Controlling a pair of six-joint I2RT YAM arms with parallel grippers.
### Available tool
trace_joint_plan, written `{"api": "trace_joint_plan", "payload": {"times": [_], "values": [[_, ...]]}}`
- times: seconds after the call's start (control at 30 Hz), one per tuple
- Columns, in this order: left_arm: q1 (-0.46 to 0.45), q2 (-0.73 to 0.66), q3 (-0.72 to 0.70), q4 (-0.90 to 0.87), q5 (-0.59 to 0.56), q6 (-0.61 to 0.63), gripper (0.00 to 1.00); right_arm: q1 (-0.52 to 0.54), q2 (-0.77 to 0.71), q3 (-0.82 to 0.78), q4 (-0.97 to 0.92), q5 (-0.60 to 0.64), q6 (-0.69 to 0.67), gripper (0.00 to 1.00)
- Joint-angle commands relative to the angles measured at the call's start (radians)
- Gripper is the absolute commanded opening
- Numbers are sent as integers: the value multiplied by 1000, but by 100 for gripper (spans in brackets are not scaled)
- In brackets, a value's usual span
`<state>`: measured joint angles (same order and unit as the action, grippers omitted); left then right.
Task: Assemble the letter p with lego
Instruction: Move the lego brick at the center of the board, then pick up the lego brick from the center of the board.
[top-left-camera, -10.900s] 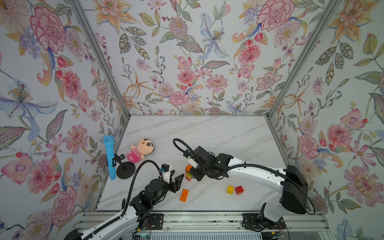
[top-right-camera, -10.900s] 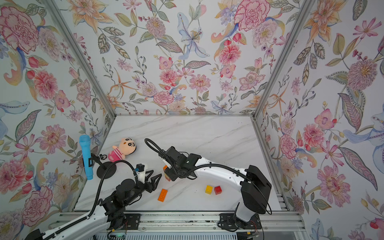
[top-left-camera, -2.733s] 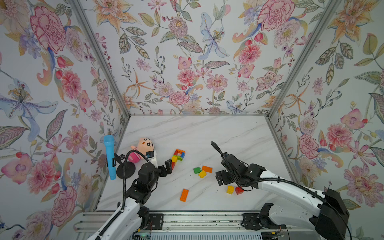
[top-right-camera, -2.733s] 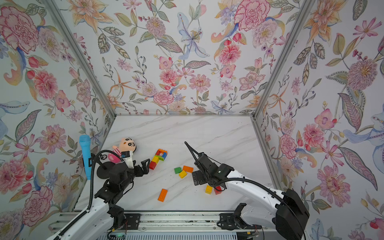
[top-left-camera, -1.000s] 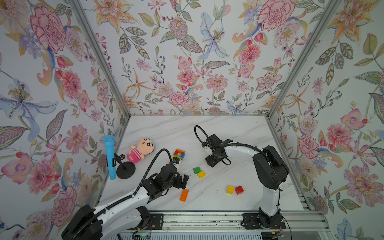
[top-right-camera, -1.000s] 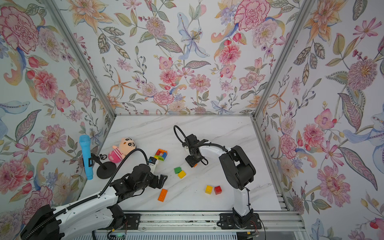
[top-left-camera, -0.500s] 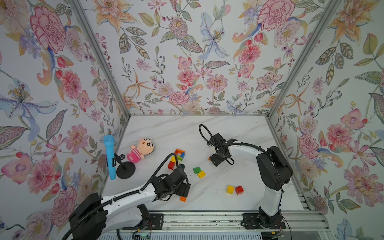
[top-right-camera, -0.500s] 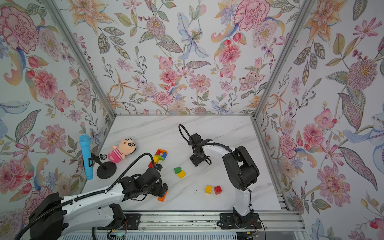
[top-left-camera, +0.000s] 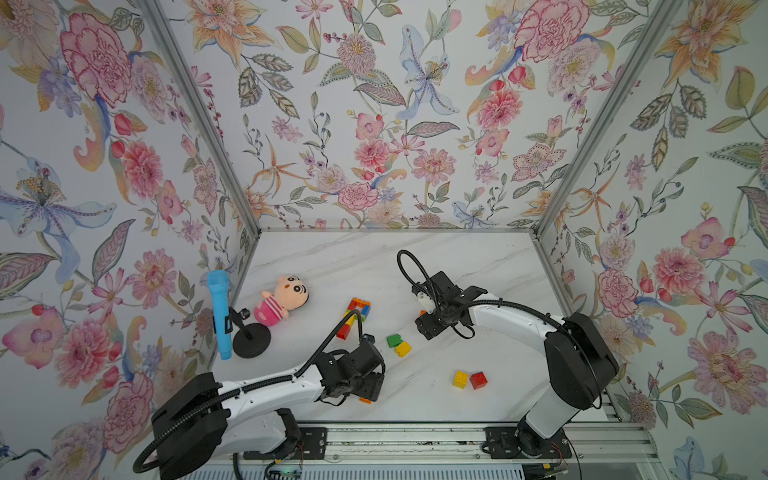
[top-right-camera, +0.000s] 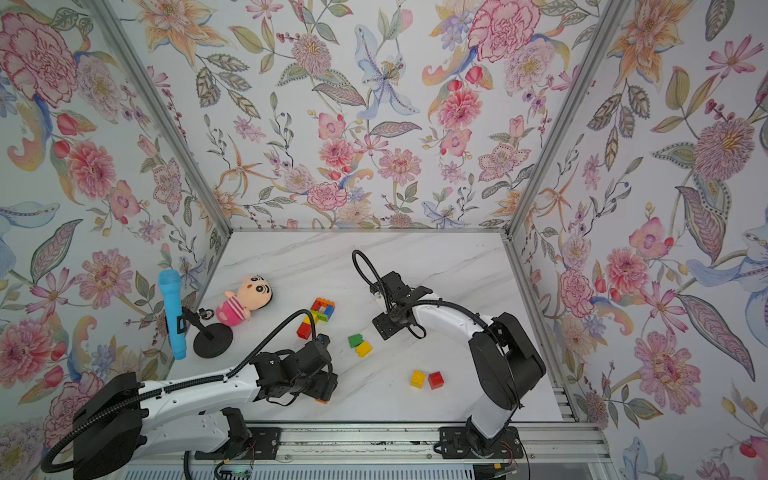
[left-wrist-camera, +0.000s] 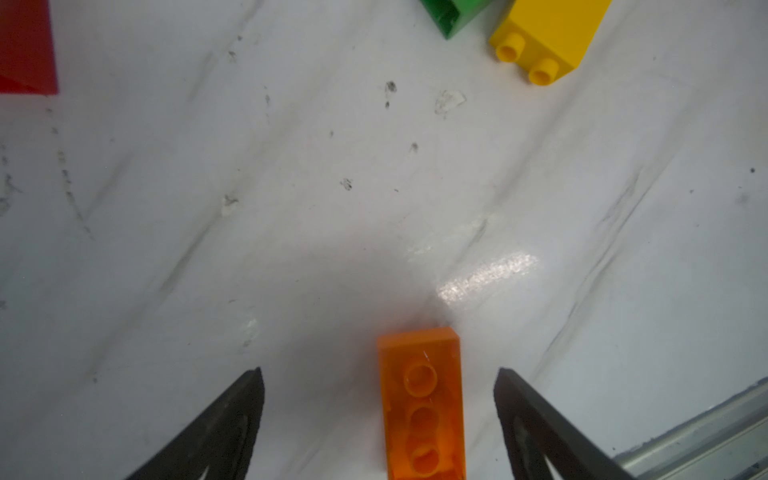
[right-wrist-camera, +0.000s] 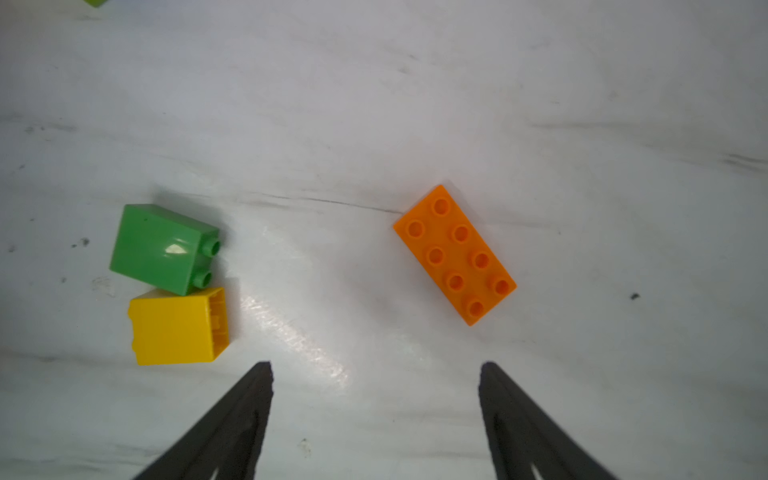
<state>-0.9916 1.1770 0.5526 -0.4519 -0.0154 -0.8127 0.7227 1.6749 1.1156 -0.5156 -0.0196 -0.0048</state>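
Desk (top-left-camera: 457, 266): marble.
Left jaws: wide, straddling orange brick (left-wrist-camera: 422, 405) without contact, near green brick (top-left-camera: 392, 340).
Right jaws: wide, empty, near green brick.
Doll (top-left-camera: 282, 301): well apart from it.
Brick stack (top-left-camera: 355, 316): near it.
Second orange brick (right-wrist-camera: 455, 254): near it.
Yellow brick (right-wrist-camera: 178, 326): touching it.

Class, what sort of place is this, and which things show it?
Probably a robot test booth: two arms mounted on a metal rail at a marble-look table, floral panels walling it in, loose lego bricks and a plush doll.

Top views look down; wrist views (close) share green brick (right-wrist-camera: 162, 249)
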Motion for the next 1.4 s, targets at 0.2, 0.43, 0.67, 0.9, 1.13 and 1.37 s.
{"api": "trace_joint_plan", "payload": {"times": [0.2,0.43,0.67,0.9,1.13,1.37], "values": [[178,-266,-109,114,-93,-11,89,141,53,-19,41,-96,82,80],[198,-346,-186,191,-97,-34,89,176,140,24,37,-71,97,73],[199,-311,-198,238,-86,-20,89,212,202,70,10,0,99,64],[199,-294,-207,298,-90,-5,89,199,159,51,18,0,91,47],[197,-292,-238,441,-59,51,88,105,37,-2,86,-140,150,42],[96,-234,-262,806,-153,166,84,-5,-163,-127,343,-285,500,42]]}}
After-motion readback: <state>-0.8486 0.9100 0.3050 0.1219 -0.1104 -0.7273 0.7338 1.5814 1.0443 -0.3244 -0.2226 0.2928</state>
